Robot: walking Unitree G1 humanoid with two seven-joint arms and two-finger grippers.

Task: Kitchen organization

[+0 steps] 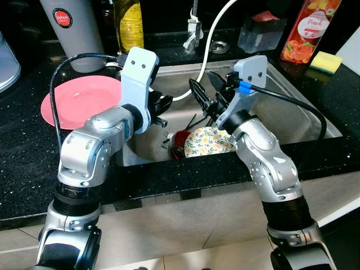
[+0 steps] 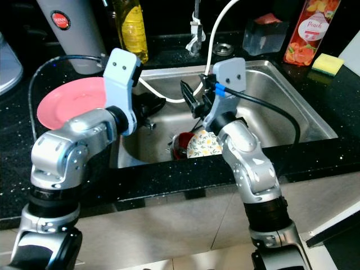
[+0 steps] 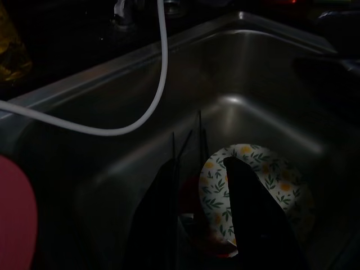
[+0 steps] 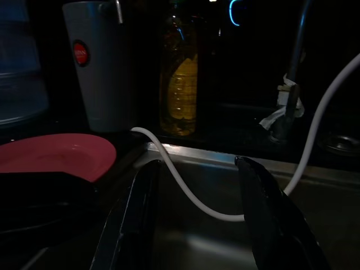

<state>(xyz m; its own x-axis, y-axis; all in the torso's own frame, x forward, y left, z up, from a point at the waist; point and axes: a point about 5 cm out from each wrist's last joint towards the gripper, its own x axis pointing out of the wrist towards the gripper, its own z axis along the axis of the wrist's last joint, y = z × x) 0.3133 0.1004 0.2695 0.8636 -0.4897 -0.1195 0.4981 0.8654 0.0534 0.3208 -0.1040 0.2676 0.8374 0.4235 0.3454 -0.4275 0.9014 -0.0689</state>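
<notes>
A floral plate leans at the front of the steel sink, against a red bowl. Thin dark sticks stand beside them. My left gripper hangs over the sink's left side, open; in the left wrist view its fingers straddle the edge of the floral plate from above, without touching it. My right gripper is open and holds nothing, above the sink's middle, facing the back left. A pink plate lies flat on the black counter left of the sink.
A white hose droops from the faucet into the sink. Behind stand a grey jug, an oil bottle, a clear container and a peach bottle. A yellow sponge lies at the right.
</notes>
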